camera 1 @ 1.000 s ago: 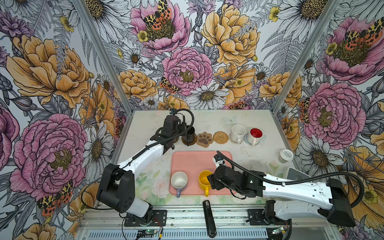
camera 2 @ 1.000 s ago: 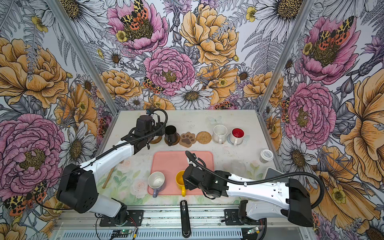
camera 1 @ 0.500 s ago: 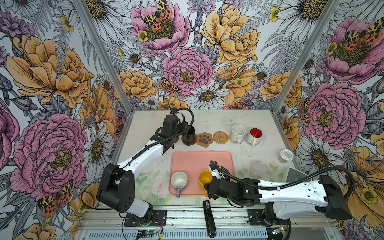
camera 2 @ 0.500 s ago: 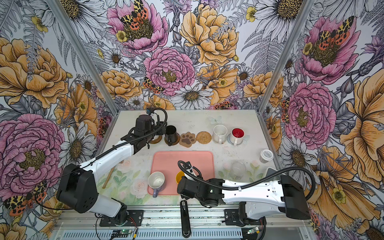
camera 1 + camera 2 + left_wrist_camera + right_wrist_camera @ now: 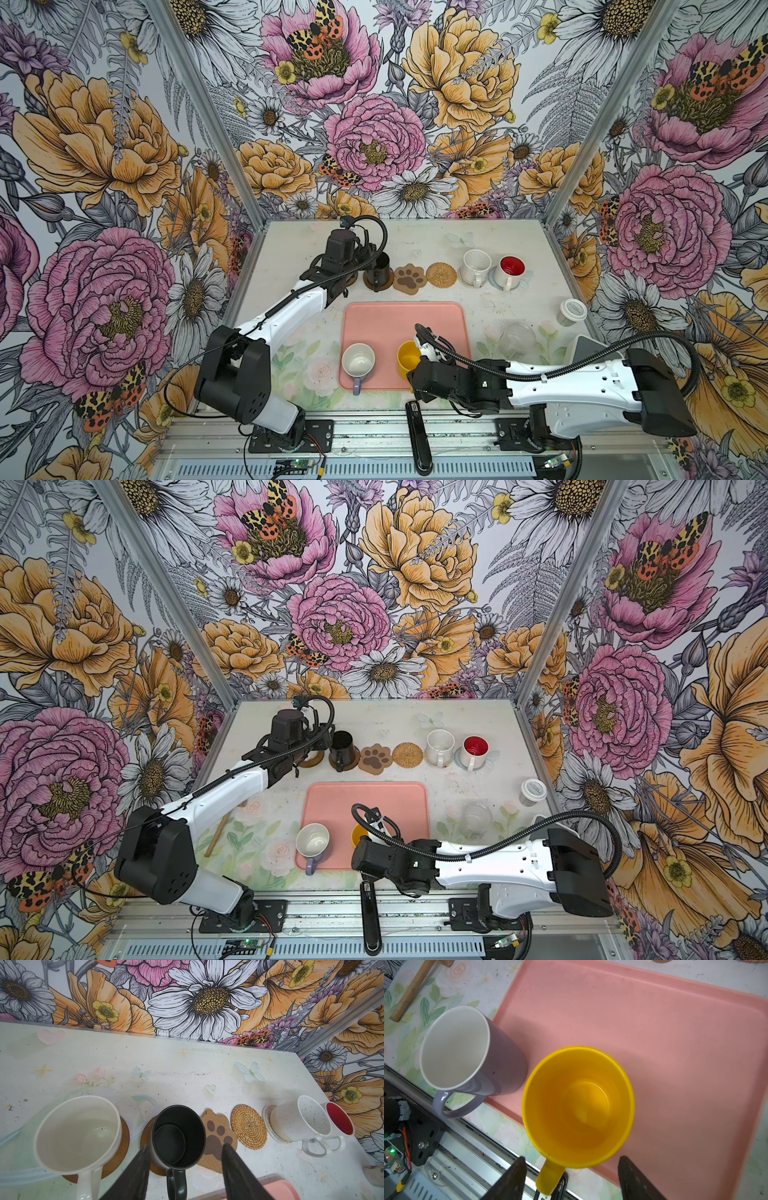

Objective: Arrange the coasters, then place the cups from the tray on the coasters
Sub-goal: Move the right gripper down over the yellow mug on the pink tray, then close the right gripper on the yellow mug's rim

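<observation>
Yellow mug (image 5: 579,1103), bright and glossy inside and out, stands upright and empty at the near edge of the salmon-pink tray (image 5: 399,320), with its handle out over the rim. The right gripper (image 5: 572,1158) hangs over that handle, its fingers (image 5: 517,1174) apart on either side and clear of it. Just beside the yellow mug, at the tray's near left corner, stands a lavender mug (image 5: 506,1064), white inside, its handle also past the rim.

Beyond the tray, a row of mats runs along the far part of the table (image 5: 498,299). A plain white mug (image 5: 76,1132) sits on a glossy brown disc (image 5: 122,1142), and a black mug (image 5: 178,1136) on a second brown disc (image 5: 145,1138). Next lie a bare tan paw-shaped coaster (image 5: 220,1136) and a bare golden woven round (image 5: 248,1127). Then a speckled white mug (image 5: 301,1120) sits on a whitish woven round (image 5: 268,1124), and a white mug with a red inside (image 5: 338,1121) on a pale blue round (image 5: 495,277). Every handle in the row points to the near side.

The left gripper (image 5: 186,1145) is at the black mug, its fingers (image 5: 234,1167) apart and flanking the handle side; whether one touches the wall cannot be told.

Right of the tray stand a clear glass jar (image 5: 517,340) and a lidded white paper cup (image 5: 572,311), whose lid bears marks too small to read. A wooden stick (image 5: 413,989) lies left of the tray.
</observation>
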